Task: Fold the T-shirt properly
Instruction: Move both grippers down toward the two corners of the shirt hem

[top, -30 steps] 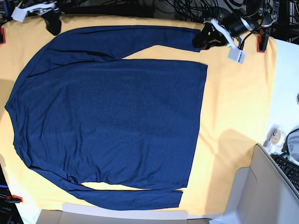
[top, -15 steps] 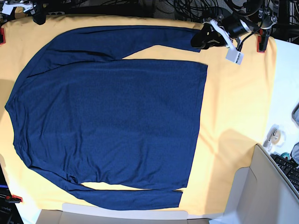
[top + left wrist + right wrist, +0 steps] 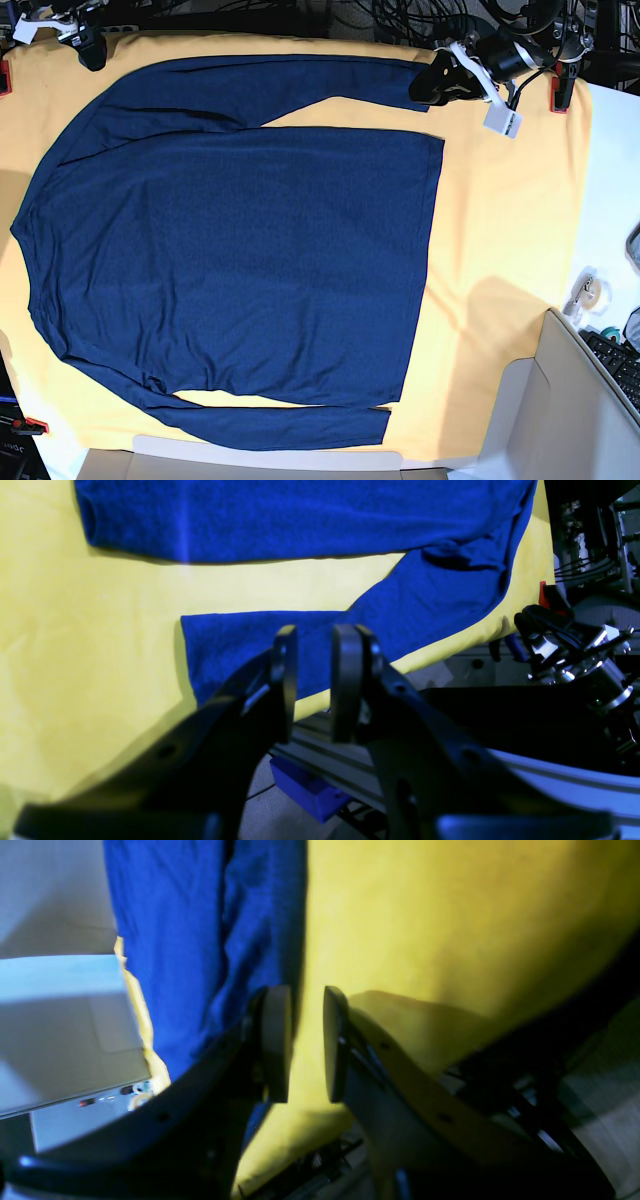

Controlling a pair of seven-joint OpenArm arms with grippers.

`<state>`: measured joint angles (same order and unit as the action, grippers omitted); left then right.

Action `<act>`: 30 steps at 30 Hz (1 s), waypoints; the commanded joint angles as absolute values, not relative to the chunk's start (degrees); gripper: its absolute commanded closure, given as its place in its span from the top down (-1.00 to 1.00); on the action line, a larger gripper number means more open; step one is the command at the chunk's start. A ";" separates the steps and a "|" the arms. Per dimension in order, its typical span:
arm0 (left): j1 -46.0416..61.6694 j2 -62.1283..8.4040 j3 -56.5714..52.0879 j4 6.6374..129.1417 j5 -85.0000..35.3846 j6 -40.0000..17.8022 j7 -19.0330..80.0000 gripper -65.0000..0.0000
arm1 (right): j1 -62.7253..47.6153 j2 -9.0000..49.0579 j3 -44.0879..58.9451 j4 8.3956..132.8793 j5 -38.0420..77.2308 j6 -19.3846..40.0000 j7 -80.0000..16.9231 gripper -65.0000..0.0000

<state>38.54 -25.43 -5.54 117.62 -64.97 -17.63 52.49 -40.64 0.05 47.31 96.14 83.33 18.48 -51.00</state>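
Long-sleeved shirt (image 3: 230, 270) spread flat across the cloth-covered tabletop (image 3: 510, 230).

One sleeve (image 3: 280, 85) runs along the far edge, the other along the near edge. The left gripper (image 3: 437, 82) sits at the far sleeve's cuff; the right gripper (image 3: 90, 48) hangs over the far corner near the shoulder. A keyboard (image 3: 620, 365) lies beyond the cloth.

A bench (image 3: 520, 230) covered by a yellow-orange cloth (image 3: 500, 300) fills most of the base view, with red clamps (image 3: 557, 92) pinching the cloth at its far right corner and near left corner. Behind the bench's far edge hangs a dark tangle of cables (image 3: 300, 15), and to the right sits a white surface (image 3: 615, 160) with a black keyboard (image 3: 620, 365) at its near end. Pale cardboard (image 3: 540, 420) lies along the near edge and near right corner, and the light is even, leaving only soft shadows on the cloth.
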 commanded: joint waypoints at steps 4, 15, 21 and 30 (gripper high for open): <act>37.23 -26.07 -5.67 118.29 -65.89 -18.07 51.65 -0.63 | -39.87 -0.31 47.60 96.66 83.38 18.95 -50.51 -0.62; 37.23 -26.07 -5.67 117.93 -65.89 -18.07 51.65 -0.63 | -37.49 -3.30 47.52 96.75 78.46 19.21 -50.59 -0.62; 37.23 -26.15 -5.76 117.93 -65.89 -18.07 51.65 -0.63 | -37.41 -3.65 47.69 96.75 78.55 19.47 -50.59 -0.62; 37.23 -26.15 -5.67 117.93 -65.89 -18.07 51.65 -0.63 | -37.05 -3.65 47.60 96.75 78.37 26.15 -50.68 -0.35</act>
<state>36.97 -25.56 -5.50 117.25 -64.95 -17.63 52.47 -36.36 -4.01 47.29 95.83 77.21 25.50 -51.07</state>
